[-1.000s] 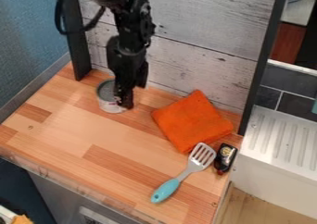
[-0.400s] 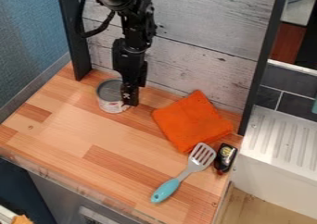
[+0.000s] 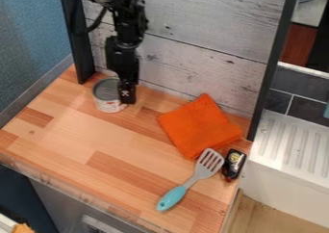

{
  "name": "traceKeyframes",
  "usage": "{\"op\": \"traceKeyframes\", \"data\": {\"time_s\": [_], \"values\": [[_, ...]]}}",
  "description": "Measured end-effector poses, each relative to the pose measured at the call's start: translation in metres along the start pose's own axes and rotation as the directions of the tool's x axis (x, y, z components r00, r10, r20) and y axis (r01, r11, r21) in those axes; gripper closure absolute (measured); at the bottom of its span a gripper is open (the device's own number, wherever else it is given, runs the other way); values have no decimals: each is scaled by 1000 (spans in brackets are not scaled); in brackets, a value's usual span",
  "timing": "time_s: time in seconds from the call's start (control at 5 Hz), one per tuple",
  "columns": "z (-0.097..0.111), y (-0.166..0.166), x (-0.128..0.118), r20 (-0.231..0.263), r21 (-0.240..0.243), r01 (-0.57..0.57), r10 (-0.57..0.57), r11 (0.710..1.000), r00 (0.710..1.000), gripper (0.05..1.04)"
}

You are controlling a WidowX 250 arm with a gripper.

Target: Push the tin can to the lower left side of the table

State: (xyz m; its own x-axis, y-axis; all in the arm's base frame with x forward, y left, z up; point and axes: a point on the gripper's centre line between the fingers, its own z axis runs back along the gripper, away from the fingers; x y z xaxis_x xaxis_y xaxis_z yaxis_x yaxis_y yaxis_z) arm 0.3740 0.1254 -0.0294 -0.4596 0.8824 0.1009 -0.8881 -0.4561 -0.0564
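Task incomplete, in my judgement: the tin can (image 3: 108, 96) stands upright toward the upper left of the bench (image 3: 70, 135), and the push to the lower left side remains to be done. My claw (image 3: 128, 97) hangs at the can's right side, very near; contact unconfirmed. Whether the claw is released or clenched, I cannot tell.

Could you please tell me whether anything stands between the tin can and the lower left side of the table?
Nothing visible stands in the way: only bare tabletop lies between the tin can and that side.
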Motion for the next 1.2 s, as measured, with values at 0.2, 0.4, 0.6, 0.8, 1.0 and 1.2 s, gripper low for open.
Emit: {"op": "traceKeyframes", "data": {"time_s": [0.2,0.4,0.6,0.8,1.0,1.2], "values": [[-2,-1,15,15,7,-97,97,995,995,84],[-6,1,38,38,16,-186,186,982,982,84],[-9,10,53,72,21,-235,233,972,970,84],[-12,17,70,88,27,-286,283,958,955,84],[-6,20,91,81,19,-362,359,932,930,84],[-6,22,100,97,11,-390,388,921,917,84]]}}
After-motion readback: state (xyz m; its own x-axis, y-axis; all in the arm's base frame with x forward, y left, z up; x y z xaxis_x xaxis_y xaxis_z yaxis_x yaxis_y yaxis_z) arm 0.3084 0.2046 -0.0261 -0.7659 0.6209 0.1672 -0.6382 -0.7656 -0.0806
